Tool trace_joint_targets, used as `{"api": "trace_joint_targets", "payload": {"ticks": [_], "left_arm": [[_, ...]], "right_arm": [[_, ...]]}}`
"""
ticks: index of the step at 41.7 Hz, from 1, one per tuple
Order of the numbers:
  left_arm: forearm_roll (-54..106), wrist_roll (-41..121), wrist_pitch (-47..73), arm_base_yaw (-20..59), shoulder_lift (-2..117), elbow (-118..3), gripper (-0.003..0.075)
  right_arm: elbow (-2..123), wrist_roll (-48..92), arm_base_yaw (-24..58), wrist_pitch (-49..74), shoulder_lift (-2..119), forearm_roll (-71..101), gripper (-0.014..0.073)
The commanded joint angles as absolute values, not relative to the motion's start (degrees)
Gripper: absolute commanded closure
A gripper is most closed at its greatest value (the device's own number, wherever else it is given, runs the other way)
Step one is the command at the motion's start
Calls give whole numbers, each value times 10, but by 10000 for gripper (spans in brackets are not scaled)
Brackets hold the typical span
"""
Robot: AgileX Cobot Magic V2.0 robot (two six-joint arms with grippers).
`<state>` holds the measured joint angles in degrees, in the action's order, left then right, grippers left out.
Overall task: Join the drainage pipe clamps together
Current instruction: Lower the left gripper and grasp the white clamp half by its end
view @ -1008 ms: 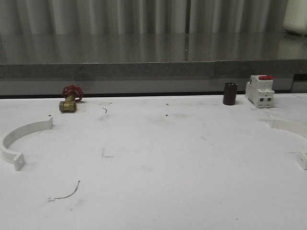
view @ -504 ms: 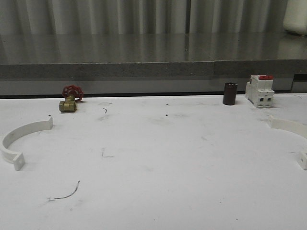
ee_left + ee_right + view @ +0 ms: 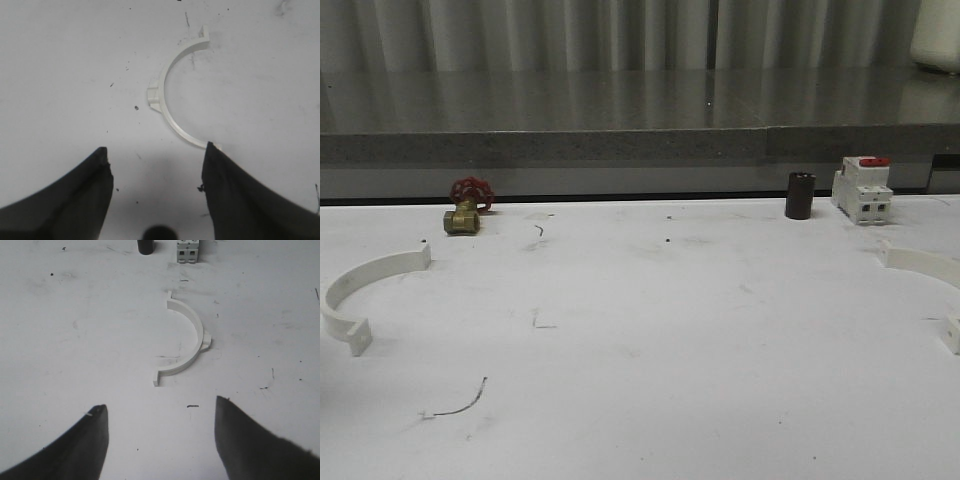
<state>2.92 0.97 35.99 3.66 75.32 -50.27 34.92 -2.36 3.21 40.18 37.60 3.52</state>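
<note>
Nothing on the table has moved since the earlier frames. From the front, the left clamp half [image 3: 365, 290] lies far to the left and the right clamp half [image 3: 928, 283] far to the right, cut off by the picture's edge; a brass valve [image 3: 466, 207], a dark cylinder [image 3: 800, 195] and a red-topped switch [image 3: 862, 188] stand along the back.

At the left wrist, the left gripper [image 3: 156, 172] hangs spread wide above the table [image 3: 60, 75], grasping nothing, one clamp end hidden behind a finger.

At the right wrist, the right gripper [image 3: 161, 427] is likewise spread and empty, its half [image 3: 186, 338] whole and just ahead.

The job looks unstarted: each arm must descend, straddle its arc's band, then close.
</note>
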Motion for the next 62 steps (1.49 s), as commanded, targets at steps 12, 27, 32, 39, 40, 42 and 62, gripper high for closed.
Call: {"api": "trace_joint_targets", "payload": {"ticks": [12, 27, 32, 39, 40, 42, 62], "left_arm": [[50, 7, 307, 40, 929, -607, 337], [55, 7, 268, 40, 1010, -626, 337], [59, 7, 264, 42, 1030, -629, 337], [60, 7, 262, 42, 1036, -629, 379], [60, 7, 260, 42, 1036, -629, 399], [60, 7, 259, 42, 1036, -629, 454], [61, 7, 258, 57, 1034, -631, 731]], "right_arm": [[369, -21, 31, 371, 379, 38, 106], [369, -21, 31, 371, 379, 38, 106], [369, -21, 31, 371, 379, 38, 106], [369, -21, 31, 371, 379, 38, 106], [369, -21, 31, 371, 379, 38, 106], [369, -21, 31, 371, 379, 38, 106], [369, -21, 31, 371, 379, 38, 106]]}}
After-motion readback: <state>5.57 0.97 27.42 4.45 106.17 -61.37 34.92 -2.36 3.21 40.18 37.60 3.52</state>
